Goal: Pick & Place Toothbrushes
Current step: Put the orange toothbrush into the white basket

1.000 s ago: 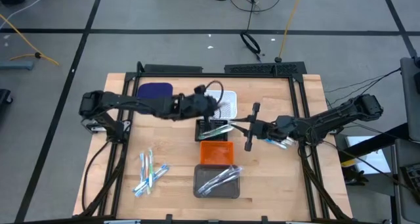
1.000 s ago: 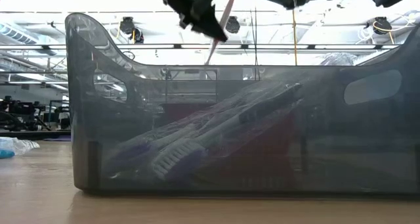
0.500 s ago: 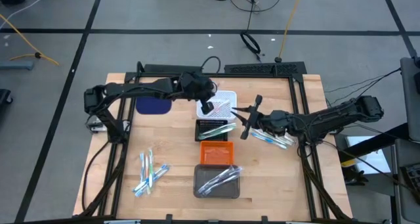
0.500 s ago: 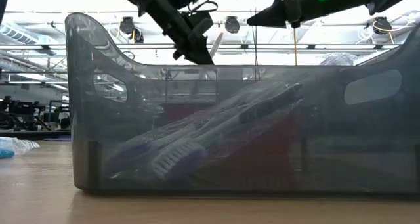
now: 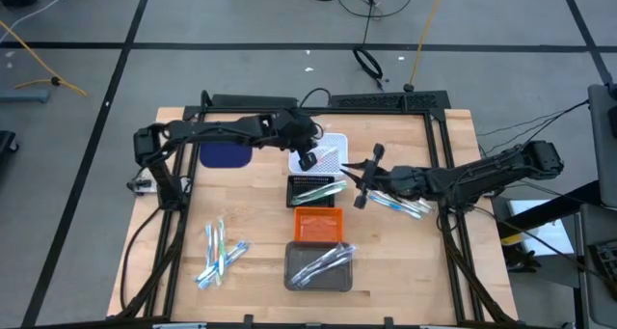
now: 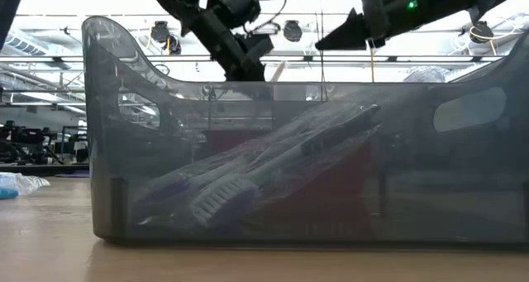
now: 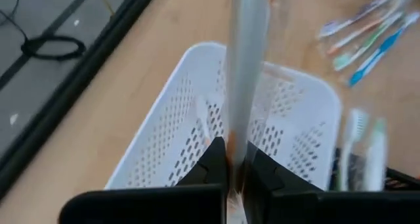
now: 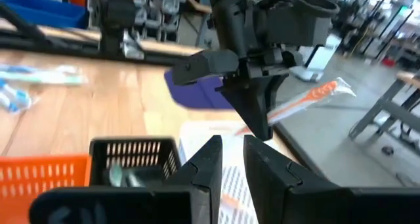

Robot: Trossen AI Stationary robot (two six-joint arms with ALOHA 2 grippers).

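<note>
The left gripper (image 5: 307, 159), just above centre in the high view, is shown clamped on an orange wrapped toothbrush (image 8: 307, 98), held over the white tray (image 7: 197, 129); in the left wrist view the blurred stick rises from between the closed fingers (image 7: 216, 159). The step in hand is judged to be the placing of this toothbrush into the white tray. The next move is judged to call for a lowering into the tray and a release.

Ordered near to far in the high view: the grey tray (image 5: 294, 279), holding clear-wrapped brushes, at lower centre; loose toothbrushes (image 5: 218, 253) at lower left; the orange tray (image 5: 319, 234); the black tray (image 5: 295, 200) with green brushes; the white tray; the dark blue pad (image 5: 226, 151) at upper left.

The right gripper (image 5: 361, 182), right of centre, is seen nearly closed with nothing held, beside a further group of toothbrushes of mixed colours.
</note>
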